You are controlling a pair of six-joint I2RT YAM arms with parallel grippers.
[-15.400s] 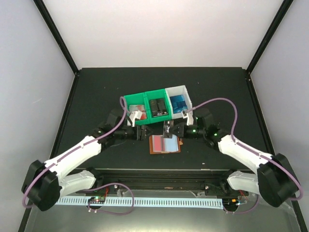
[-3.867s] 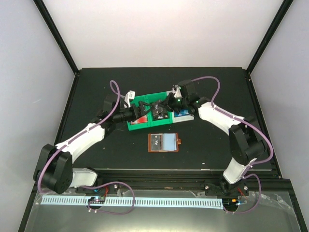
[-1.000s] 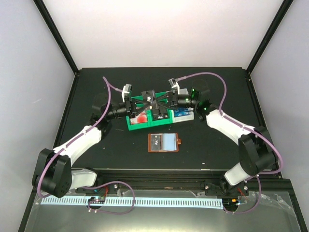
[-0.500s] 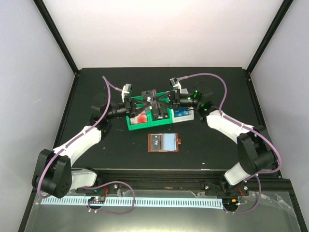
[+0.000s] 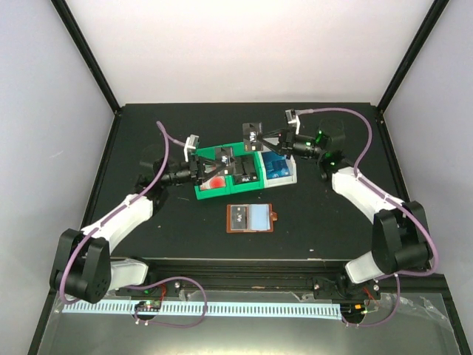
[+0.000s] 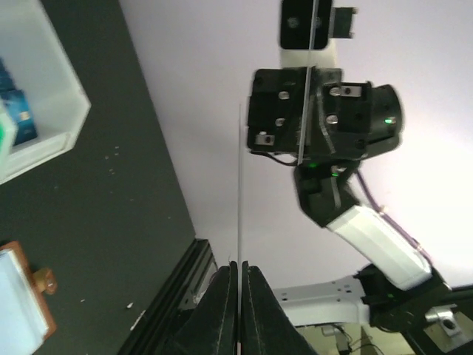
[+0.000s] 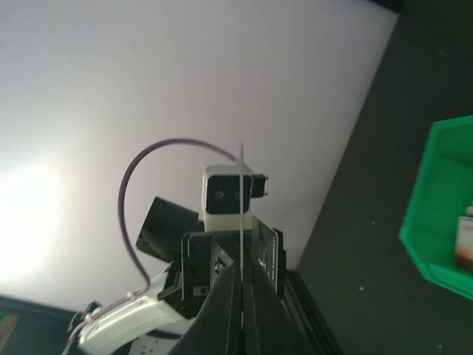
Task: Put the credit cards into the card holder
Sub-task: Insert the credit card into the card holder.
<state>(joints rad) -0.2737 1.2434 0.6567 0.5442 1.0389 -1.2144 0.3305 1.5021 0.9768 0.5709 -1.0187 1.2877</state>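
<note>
My left gripper [image 5: 216, 163] is shut on a black credit card [image 5: 225, 156] above the green bin [image 5: 209, 191]. In its wrist view the card [image 6: 239, 185] shows edge-on, rising from the fingertips [image 6: 229, 275]. My right gripper [image 5: 270, 140] is shut on another black credit card [image 5: 253, 136], held higher and to the right, at the back edge of the green bin. That card [image 7: 242, 207] is also a thin line in the right wrist view. The reddish-brown card holder [image 5: 251, 219] lies open on the table nearer the bases, with a dark card and a bluish card in its pockets.
The green bin holds red-and-white cards [image 5: 215, 180] and black cards [image 5: 244, 174]. Blue cards [image 5: 276, 164] fill the white bin. Black frame rails edge the dark table [image 5: 148, 133], and light walls stand on three sides.
Both grippers met over the green bin, pinching cards together. The right gripper has since pulled away up and to the right with one black card, while the left keeps the other.
</note>
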